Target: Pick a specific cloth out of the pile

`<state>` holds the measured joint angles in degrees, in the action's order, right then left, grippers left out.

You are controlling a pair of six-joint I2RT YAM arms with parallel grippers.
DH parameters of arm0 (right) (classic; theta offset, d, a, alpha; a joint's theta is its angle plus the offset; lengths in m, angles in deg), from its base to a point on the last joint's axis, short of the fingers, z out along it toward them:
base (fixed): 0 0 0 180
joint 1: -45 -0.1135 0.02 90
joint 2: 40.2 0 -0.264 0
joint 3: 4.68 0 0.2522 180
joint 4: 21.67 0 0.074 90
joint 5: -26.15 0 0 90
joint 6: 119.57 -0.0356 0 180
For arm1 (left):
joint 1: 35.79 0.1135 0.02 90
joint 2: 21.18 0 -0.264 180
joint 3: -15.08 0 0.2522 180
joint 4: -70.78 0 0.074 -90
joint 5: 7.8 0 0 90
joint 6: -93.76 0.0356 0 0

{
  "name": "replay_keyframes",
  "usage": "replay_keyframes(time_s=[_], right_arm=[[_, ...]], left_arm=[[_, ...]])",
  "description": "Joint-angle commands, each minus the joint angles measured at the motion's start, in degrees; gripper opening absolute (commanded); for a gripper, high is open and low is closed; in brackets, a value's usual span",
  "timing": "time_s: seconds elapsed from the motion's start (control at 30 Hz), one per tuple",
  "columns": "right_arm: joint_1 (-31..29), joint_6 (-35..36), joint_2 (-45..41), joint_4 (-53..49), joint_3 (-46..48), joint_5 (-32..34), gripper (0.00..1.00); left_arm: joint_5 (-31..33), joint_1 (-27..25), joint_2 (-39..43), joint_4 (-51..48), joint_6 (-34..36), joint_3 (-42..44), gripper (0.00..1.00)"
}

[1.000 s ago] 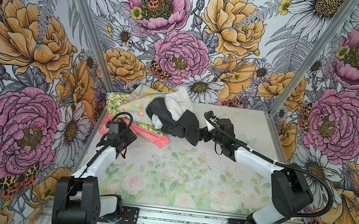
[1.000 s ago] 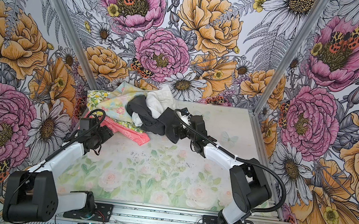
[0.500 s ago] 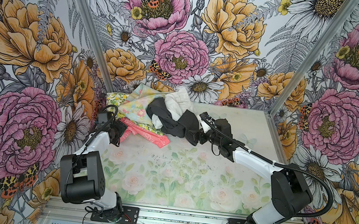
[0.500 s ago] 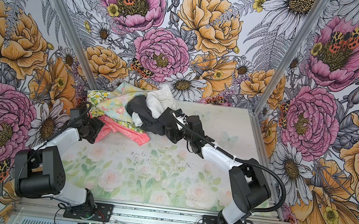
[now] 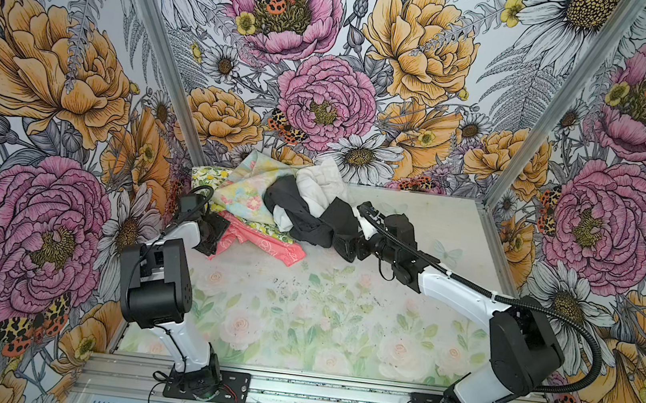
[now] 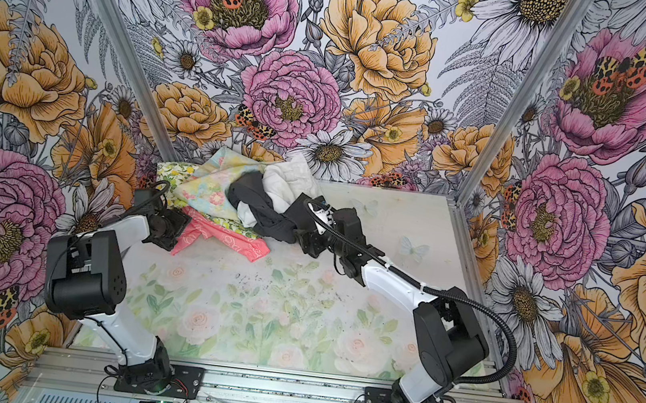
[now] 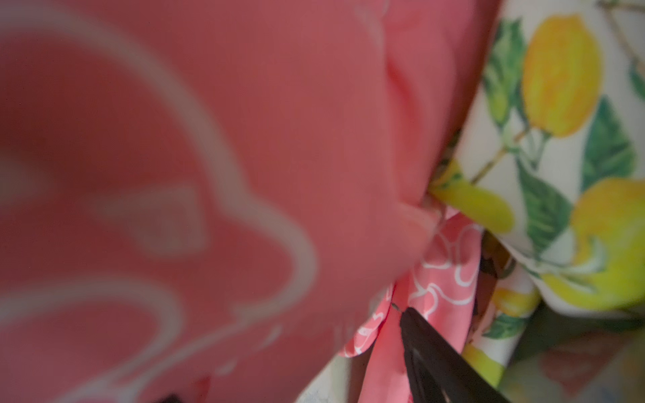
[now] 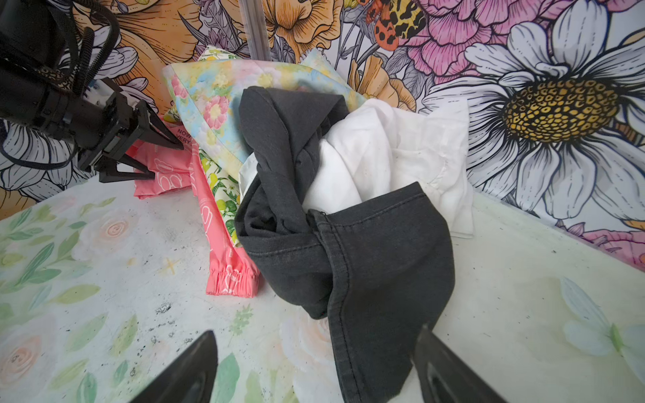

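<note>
Coral-pink cloth point(image 5: 281, 251) w/ white outline loops lies at the near-left edge of the pile point(image 5: 283, 202), flat on the bench point(image 5: 298, 316). Its far side is tucked under the lemon-print cloth point(image 5: 207, 173) and the pastel floral cloth point(image 5: 247, 189). One end reaches the L claw point(image 5: 213, 235). The other end, a gathered elastic hem in the R wrist view, stops just beside the dark grey cloth point(image 8: 366, 251). Both top views show it as a strip btwn those two.

L claw point(image 8: 164, 159): fingers spread, coral end bunched btwn them; can't tell if the pads touch it. L wrist view is mostly blurred coral fabric right at the lens, w/ lemon print alongside and one dark fingertip point(image 7: 429, 349) over the coral folds.

R claw point(image 8: 316, 331): spread wide, well above the bench at the pile's right end. A seamed flap of the dark grey cloth runs btwn its fingers, not pinched.

White cloth point(image 5: 325, 186) sits at the pile's back, w/ the grey one twisted round its front. The pile is in the bench's far-left part, against the floral wall point(image 5: 325, 98).
</note>
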<state>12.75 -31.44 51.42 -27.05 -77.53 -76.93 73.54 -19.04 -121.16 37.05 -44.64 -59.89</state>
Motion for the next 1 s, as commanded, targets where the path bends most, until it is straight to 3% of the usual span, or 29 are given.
replay_keyframes(time_s=[0.0,0.2,0.33,0.4,0.5,0.53,0.77,0.97], right_arm=[[-0.44,-0.64,-2.5,0.58,-0.72,1.71,0.89],[-1.14,-0.6,-2.78,0.45,-0.5,3.81,0.89],[-1.59,-0.48,-2.7,-0.64,-1.19,5.19,0.89],[-1.76,-0.26,-2.43,-1.47,-1.98,5.75,0.89],[-2.07,-0.15,-2.52,-2.34,-2.78,7.15,0.89],[-2.11,-0.1,-2.66,-2.38,-2.78,7.78,0.89],[-2.38,-0.55,-5.34,-3.13,-1.73,10.6,0.9],[-2.21,1.25,-7.27,-4.1,-3.25,12.44,0.91]], left_arm=[[1.05,0.3,-2.14,1.5,1.86,-3.03,0.8],[1.03,-0.04,-7.61,1.38,3.8,-6.06,0.77],[1.92,-0.66,-9.76,1.42,6.74,-8.08,0.66],[1.87,-0.78,-11.23,1.38,7.99,-8.96,0.47],[2.43,-0.93,-11.46,1.47,10.72,-9.9,0.05],[3.36,-0.94,-10.52,1.51,11.63,-9.92,0.0],[4.4,-1.24,-4.87,1.33,13.56,-12.58,0.0],[6.83,-4.8,2.16,2.24,11.57,-14.88,0.0]])
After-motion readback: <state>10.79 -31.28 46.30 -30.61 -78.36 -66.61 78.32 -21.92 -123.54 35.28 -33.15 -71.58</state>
